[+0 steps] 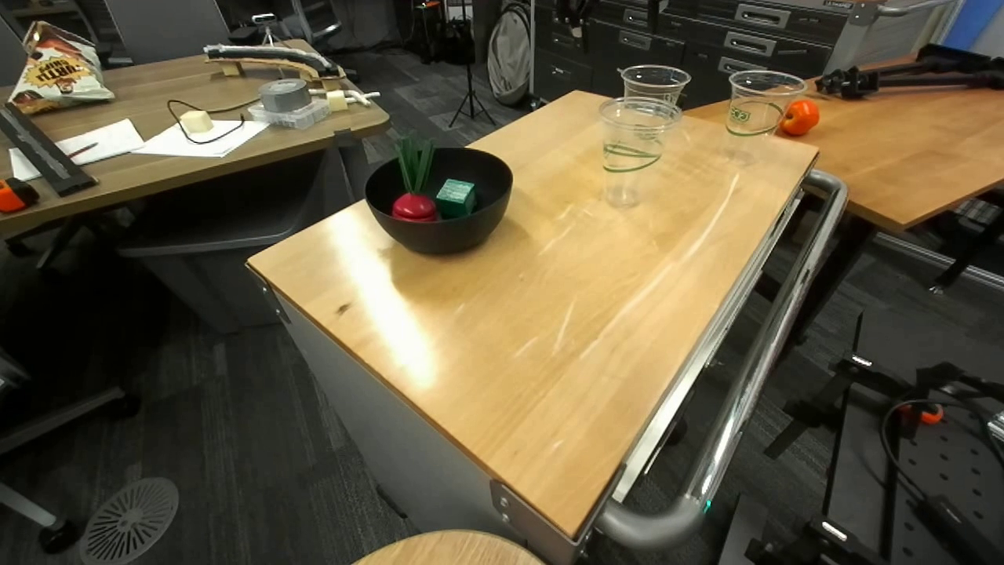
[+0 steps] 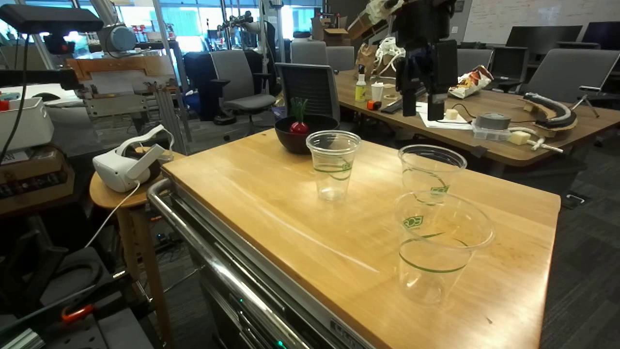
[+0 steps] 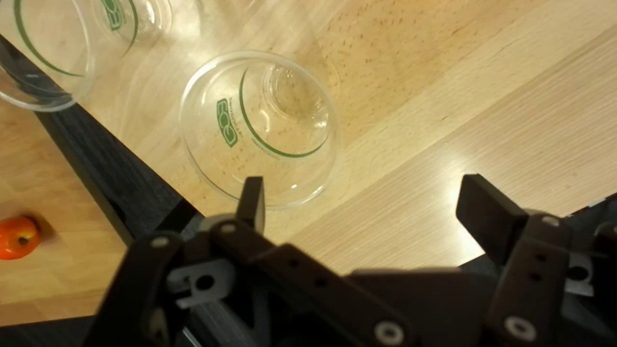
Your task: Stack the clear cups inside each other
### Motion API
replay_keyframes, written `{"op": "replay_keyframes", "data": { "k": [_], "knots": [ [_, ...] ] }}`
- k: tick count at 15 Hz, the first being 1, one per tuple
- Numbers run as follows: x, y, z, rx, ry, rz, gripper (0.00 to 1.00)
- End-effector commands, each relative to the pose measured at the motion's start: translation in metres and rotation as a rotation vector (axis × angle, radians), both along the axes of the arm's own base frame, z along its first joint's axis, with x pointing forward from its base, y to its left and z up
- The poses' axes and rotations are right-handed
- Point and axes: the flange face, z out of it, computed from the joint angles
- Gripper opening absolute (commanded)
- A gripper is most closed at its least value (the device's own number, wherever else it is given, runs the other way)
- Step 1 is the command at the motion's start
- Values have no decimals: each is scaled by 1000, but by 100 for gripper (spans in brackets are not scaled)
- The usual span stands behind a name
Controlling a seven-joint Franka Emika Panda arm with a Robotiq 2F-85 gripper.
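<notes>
Three clear cups with green print stand upright and apart on the wooden cart top. In an exterior view they are a near cup [image 1: 631,149], a far cup [image 1: 655,78] partly behind it, and a right cup [image 1: 753,118]. In an exterior view they show as a left cup [image 2: 332,169], a middle cup [image 2: 426,167] and a front cup [image 2: 431,266]. In the wrist view a cup [image 3: 270,130] lies just ahead of the left finger; another cup [image 3: 53,77] is cut off at upper left. My gripper [image 3: 361,188] is open and empty. It hangs high above the cart top [image 2: 422,109].
A black bowl [image 1: 478,224] with a red vegetable [image 1: 414,207] and a green block [image 1: 456,198] stands on the cart. A metal handle [image 1: 753,400] runs along one side. An orange-red tomato [image 1: 800,117] lies on the neighbouring table. A VR headset [image 2: 121,167] sits on a stool.
</notes>
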Motion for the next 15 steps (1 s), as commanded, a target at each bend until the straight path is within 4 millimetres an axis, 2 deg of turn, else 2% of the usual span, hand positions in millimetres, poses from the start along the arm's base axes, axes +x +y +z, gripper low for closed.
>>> {"op": "replay_keyframes", "data": {
  "k": [1, 7, 8, 9, 15],
  "knots": [
    [10, -2, -11, 21, 24, 119, 100],
    [16, -12, -47, 51, 101, 166, 100],
    [16, -14, -51, 54, 106, 167, 75],
    [16, -15, -55, 55, 107, 169, 74],
    [16, -17, -64, 56, 153, 140, 27]
  ]
}}
